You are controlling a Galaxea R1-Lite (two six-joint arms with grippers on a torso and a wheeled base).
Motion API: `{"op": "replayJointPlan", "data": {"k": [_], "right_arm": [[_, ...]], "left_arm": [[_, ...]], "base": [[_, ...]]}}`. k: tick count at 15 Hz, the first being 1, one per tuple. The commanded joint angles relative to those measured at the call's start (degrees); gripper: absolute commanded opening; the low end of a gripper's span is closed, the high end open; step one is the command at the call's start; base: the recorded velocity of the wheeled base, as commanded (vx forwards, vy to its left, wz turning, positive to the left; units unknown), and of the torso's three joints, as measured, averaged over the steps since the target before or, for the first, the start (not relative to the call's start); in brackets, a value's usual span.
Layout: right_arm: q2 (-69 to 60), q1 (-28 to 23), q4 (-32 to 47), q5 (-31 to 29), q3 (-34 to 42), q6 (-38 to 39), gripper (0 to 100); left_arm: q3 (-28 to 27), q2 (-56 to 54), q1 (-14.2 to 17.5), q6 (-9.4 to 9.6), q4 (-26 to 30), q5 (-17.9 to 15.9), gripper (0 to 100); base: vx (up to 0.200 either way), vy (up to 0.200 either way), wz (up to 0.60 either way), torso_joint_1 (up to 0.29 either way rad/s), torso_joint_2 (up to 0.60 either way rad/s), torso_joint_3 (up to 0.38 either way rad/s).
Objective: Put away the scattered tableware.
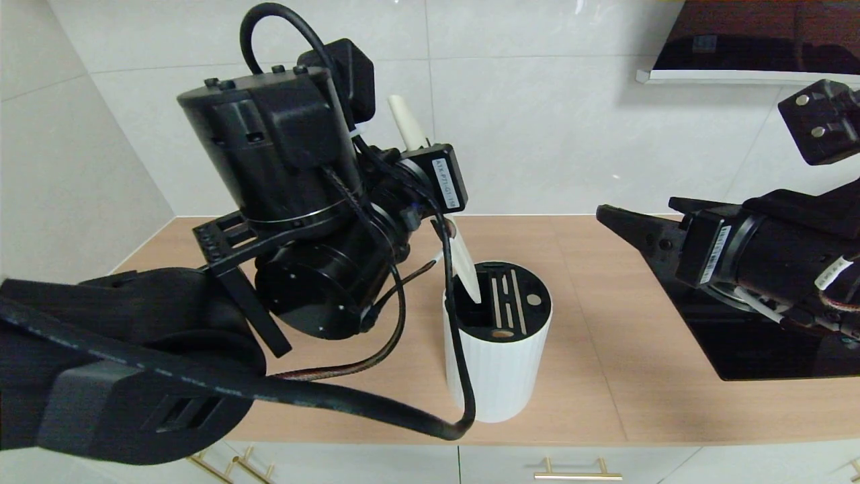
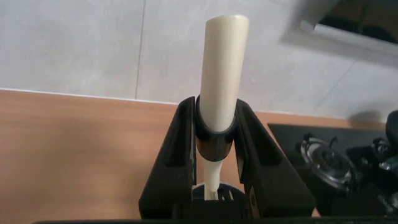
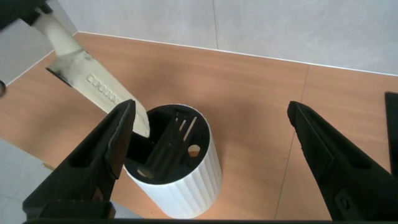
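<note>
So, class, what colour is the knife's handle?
The knife handle is cream, best seen in the left wrist view.

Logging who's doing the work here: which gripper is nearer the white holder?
Left. The left gripper is just above the holder, shut on a knife whose tip is at its top opening. The right gripper is open, off to the holder's right.

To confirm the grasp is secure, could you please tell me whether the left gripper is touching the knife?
Touching. The left wrist view shows the left gripper clamped on the knife, its fingers pressed against both sides of the handle with no gap.
</note>
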Motion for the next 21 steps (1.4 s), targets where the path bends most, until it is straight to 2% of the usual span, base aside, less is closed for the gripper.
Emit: {"op": "replayJointPlan", "data": {"k": [1, 9, 21], "right_arm": [[0.3, 0.0, 0.0, 0.0, 0.0, 0.0, 100], [0.6, 0.0, -0.1, 0.0, 0.2, 0.1, 100], [1.2, 0.1, -0.1, 0.0, 0.3, 0.1, 100]], "left_arm": [[0.0, 1.1, -0.5, -0.08, 0.0, 0.0, 0], [0.3, 6.0, -2.8, -0.25, 0.1, 1.2, 0], [0.3, 12.6, -4.0, -0.43, -0.1, 2.7, 0]], "base": [[0.000, 0.000, 0.00, 0.000, 0.00, 0.000], [0.000, 0.000, 0.00, 0.000, 0.00, 0.000], [0.000, 0.000, 0.00, 0.000, 0.00, 0.000]]}}
